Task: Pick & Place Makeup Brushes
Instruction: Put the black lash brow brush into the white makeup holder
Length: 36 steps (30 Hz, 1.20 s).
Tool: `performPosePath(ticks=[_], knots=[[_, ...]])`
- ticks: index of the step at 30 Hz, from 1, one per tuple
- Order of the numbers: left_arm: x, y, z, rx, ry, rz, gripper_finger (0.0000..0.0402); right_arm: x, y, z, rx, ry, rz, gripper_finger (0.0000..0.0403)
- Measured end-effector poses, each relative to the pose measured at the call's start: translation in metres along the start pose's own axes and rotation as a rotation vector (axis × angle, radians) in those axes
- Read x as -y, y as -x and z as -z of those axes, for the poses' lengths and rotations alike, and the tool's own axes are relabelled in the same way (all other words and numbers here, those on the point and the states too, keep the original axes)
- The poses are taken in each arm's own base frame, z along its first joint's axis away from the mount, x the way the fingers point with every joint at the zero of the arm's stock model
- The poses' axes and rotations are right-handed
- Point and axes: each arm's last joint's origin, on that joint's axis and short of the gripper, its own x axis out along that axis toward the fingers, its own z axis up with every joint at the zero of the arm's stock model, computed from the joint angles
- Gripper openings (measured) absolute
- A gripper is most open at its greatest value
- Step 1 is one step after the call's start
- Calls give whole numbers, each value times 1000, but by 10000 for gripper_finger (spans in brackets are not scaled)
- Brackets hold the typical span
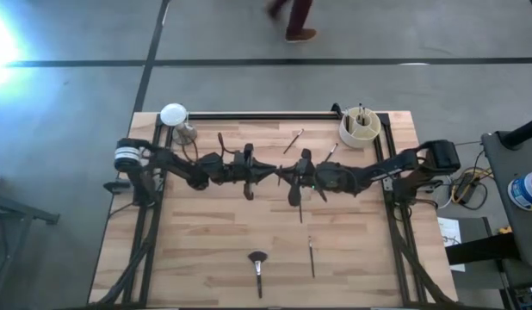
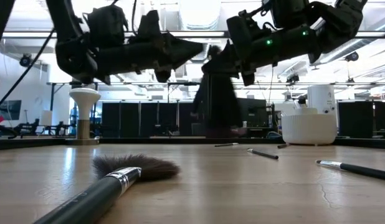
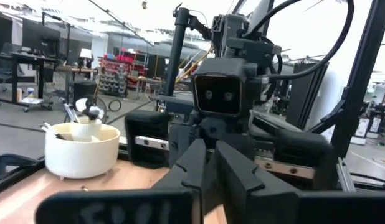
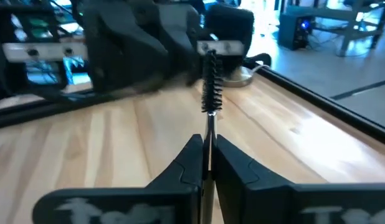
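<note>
Both arms meet above the table's middle. My right gripper (image 1: 285,175) (image 4: 208,146) is shut on a thin brush with a small dark bristle head (image 4: 211,93). That head points at my left gripper (image 1: 268,170) (image 3: 211,152), which faces it with shut fingers. Whether the left gripper touches the brush, I cannot tell. A wide fluffy brush (image 1: 257,263) (image 2: 133,168) and a thin brush (image 1: 311,256) lie flat near the near edge. Two more thin brushes (image 1: 293,140) (image 1: 328,153) lie toward the far edge. A white cup (image 1: 359,129) (image 3: 80,149) holds several brushes upright. My right gripper pinches the thin brush's handle (image 4: 209,134) between its two fingers, coming level from the table's right. The brush lies along the fingers and sticks out past their tips, bristle head foremost. It is lifted clear of the table.
A white mushroom-shaped stand (image 1: 174,114) (image 2: 85,112) is at the far left corner. A person (image 1: 292,17) (image 2: 217,99) is walking on the floor beyond the far edge. Bare wood (image 1: 206,232) shows on the near half, around the lying brushes.
</note>
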Motion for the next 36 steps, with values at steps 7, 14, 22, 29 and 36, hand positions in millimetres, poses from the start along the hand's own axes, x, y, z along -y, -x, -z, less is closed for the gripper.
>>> performPosePath(ticks=[7,14,22,29,36], knots=[[2,38,-8,-20,-24,-16,50,9,16,-17,-24,39,99,15],[2,62,-2,-59,-23,-67,40,43,46,-46,-52,42,311,14],[2,62,2,-77,-33,-71,32,107,85,-66,-127,46,654,14],[1,63,5,-90,-31,-73,32,160,102,-71,-150,32,878,14],[1,63,5,-94,-30,-73,32,194,107,-63,-206,-27,947,13]])
